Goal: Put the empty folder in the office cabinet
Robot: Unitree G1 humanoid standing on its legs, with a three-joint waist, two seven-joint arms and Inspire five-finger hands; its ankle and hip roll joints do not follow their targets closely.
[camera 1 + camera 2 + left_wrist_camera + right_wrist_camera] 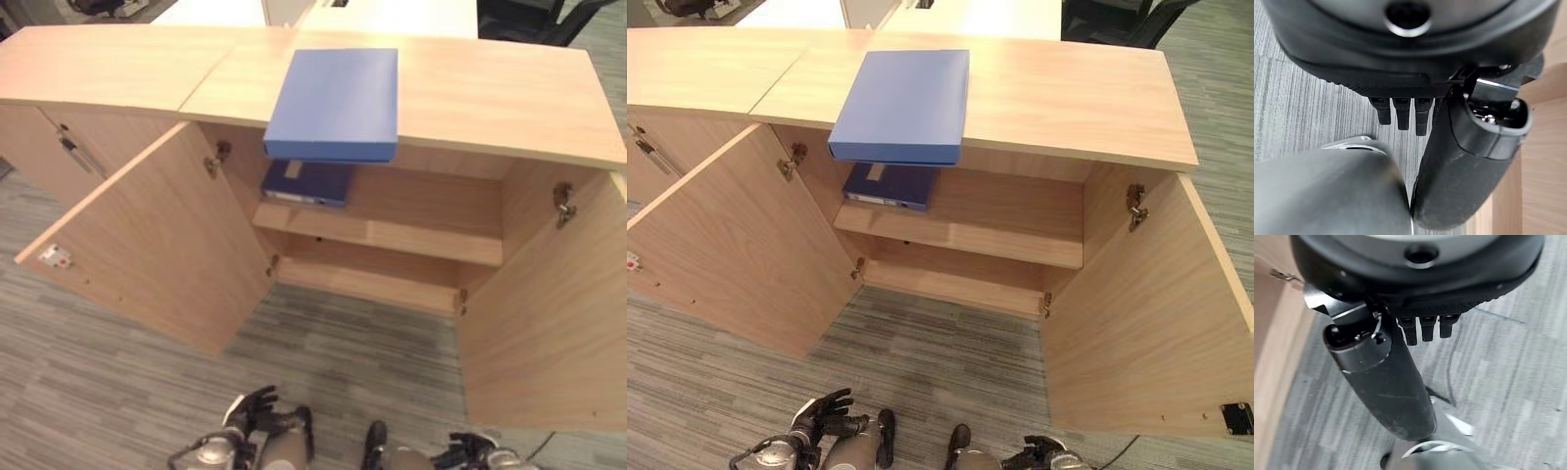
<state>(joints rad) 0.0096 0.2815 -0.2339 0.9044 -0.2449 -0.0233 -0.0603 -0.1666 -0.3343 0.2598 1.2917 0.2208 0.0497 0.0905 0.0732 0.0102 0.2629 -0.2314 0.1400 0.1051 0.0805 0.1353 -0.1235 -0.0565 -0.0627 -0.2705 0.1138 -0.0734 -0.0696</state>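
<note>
Blue folder [338,103] lies flat on the cabinet top [490,93], its near end overhanging the front edge above the open compartment; judged staged there for pickup, not yet stored. Left hand [250,409] and right hand [468,450] hang low over the carpet [118,392], well apart from the folder; both have fingers straight and loose, holding nothing. Both doors, left door [157,245] and right door [549,313], stand wide open. A 2nd, darker folder [306,183] occupies the shelf's [411,240] left end; the right portion looks free. Nothing blocks the opening.
</note>
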